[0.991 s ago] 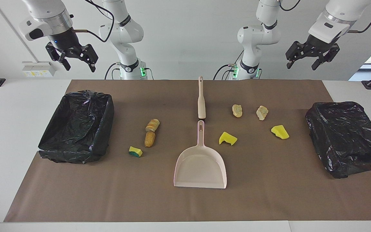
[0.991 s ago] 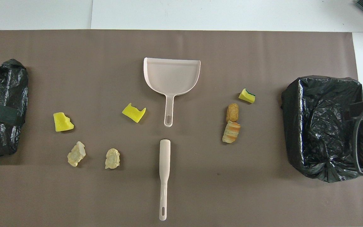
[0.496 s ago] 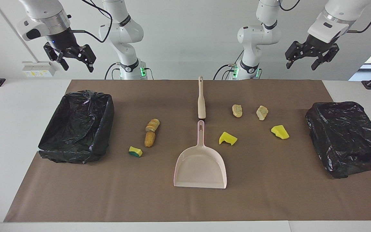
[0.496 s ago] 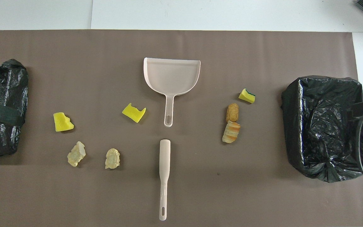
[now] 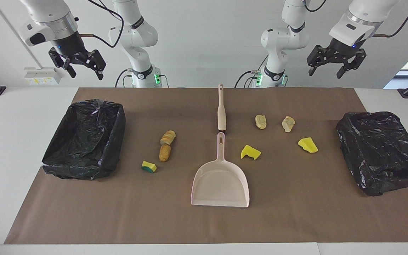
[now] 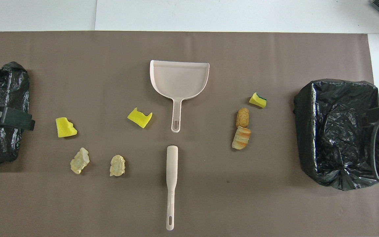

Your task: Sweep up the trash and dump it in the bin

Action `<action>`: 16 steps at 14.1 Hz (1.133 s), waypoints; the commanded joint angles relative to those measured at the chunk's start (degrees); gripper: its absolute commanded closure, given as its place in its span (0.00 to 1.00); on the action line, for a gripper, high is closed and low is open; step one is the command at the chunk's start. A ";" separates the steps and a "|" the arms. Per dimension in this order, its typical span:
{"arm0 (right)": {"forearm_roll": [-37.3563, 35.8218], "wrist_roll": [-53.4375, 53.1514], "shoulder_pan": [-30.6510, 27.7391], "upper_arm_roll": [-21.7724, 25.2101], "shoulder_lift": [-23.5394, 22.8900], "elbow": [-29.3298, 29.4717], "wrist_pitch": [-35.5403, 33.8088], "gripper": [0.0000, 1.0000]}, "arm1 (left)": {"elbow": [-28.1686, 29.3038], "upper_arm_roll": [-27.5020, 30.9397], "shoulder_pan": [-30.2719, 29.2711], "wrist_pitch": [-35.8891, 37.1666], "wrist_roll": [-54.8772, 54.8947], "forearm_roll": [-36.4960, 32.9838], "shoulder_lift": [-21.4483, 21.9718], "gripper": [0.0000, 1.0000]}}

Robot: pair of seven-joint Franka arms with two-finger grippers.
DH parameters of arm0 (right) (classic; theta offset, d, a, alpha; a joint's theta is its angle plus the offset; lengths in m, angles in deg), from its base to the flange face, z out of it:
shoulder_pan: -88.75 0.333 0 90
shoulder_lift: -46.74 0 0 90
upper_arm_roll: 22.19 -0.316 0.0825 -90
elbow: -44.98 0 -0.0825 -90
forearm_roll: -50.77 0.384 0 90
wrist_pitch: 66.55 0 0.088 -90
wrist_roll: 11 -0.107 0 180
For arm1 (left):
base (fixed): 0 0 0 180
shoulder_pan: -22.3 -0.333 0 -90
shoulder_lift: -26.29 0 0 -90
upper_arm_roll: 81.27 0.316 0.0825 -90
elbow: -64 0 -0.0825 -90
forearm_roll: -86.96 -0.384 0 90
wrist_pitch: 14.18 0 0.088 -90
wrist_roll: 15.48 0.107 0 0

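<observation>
Facing view is showing you both arms hanging high with fingers spread and nothing held: the left gripper over the mat's corner near its bin, the right gripper over the table edge by the lined bin. The trash is lying scattered on the brown mat either side of the dustpan and brush, nothing touching it.
</observation>
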 commanded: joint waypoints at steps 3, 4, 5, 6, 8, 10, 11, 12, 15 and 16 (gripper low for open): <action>0.39 1.29 -0.88 -0.35 1.50 -1.95 0.74 0.00 | 20.69 0.31 8.09 -10.96 -6.97 0.33 11.53 0.00; 0.39 1.46 -0.88 -0.35 1.50 -1.95 0.73 0.00 | 24.39 0.31 10.20 -13.24 -9.35 0.33 13.11 0.00; 0.39 1.46 -0.88 -0.35 1.50 -1.95 0.73 0.00 | 27.47 0.31 12.74 -15.27 -11.29 0.33 14.26 0.00; 0.39 1.55 -0.88 -0.35 1.50 -1.95 0.65 0.00 | 30.28 0.31 15.12 -16.77 -13.40 0.42 14.62 0.00; 0.39 1.55 -0.88 -0.35 1.50 -1.86 0.47 0.00 | 35.38 0.31 20.22 -21.06 -17.96 0.42 14.89 0.00; 0.39 1.64 -0.88 -0.35 1.50 -1.95 0.38 0.00 | 39.87 0.31 24.09 -26.86 -23.06 0.42 15.06 0.00; 0.39 1.73 -0.88 -0.35 1.50 -1.86 0.38 0.00 | 41.81 0.31 26.11 -29.33 -24.91 0.42 14.72 0.00; 0.39 1.81 -0.96 -0.35 1.50 -1.86 0.21 0.00 | 44.26 0.31 27.96 -32.05 -26.15 0.42 14.54 0.00; 0.39 1.81 -0.96 -0.35 1.68 -1.86 -0.32 0.00 | 50.33 0.31 33.58 -39.35 -29.93 0.42 12.88 0.00; 0.39 1.81 -0.96 -0.35 1.68 -1.86 -0.32 0.00 | 51.92 0.31 35.51 -41.63 -31.42 0.42 11.91 0.00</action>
